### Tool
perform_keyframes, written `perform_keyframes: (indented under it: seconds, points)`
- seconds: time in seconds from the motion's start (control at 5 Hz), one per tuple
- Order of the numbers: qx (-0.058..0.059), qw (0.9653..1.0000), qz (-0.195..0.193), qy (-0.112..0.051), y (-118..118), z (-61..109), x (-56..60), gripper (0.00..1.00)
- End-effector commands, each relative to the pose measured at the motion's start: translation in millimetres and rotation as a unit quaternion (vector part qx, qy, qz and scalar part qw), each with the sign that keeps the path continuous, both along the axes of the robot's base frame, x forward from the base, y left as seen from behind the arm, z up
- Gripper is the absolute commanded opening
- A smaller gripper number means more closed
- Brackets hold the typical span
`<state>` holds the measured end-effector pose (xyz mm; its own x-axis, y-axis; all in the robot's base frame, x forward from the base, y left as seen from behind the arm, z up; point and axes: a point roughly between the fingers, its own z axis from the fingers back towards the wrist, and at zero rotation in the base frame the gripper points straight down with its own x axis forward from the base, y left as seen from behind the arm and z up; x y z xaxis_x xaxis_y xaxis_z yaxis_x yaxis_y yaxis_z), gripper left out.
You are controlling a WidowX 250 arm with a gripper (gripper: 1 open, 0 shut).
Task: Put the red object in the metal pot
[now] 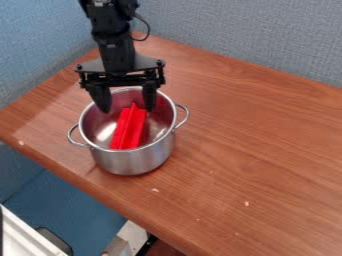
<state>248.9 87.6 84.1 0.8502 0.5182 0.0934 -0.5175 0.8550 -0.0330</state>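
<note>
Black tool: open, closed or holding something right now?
Black two-fingered tool: open, holding nothing; the red ridged block lies in the shiny steel pot.

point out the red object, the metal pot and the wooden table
red object [128, 130]: camera view, middle of its ridged top
metal pot [135, 161]: camera view, front outer wall
wooden table [254, 150]: camera view, bare top right of the pot

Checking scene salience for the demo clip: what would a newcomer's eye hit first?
The bright red object, lying inside the shiny metal pot near the left side of the wooden table. Next, the black gripper, open above the pot with its fingers apart.
</note>
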Motion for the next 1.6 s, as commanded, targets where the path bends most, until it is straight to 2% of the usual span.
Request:
perform_keyframes:
  seconds: [0.0,0.2,0.6,1.0,1.4]
  points:
    - [0.005,0.9994,-0.028,-0.021,6,15.8,9.7,1.0]
    - [0.0,0.9979,-0.061,-0.022,6,19.0,12.0,1.0]
    - [0.007,0.9996,-0.013,-0.024,-1,-4.8,14.2,1.0]
    - [0.007,0.9993,-0.028,-0.025,0,-10.4,15.8,1.0]
    - [0.004,0.9982,-0.055,-0.021,3,-8.3,16.9,1.0]
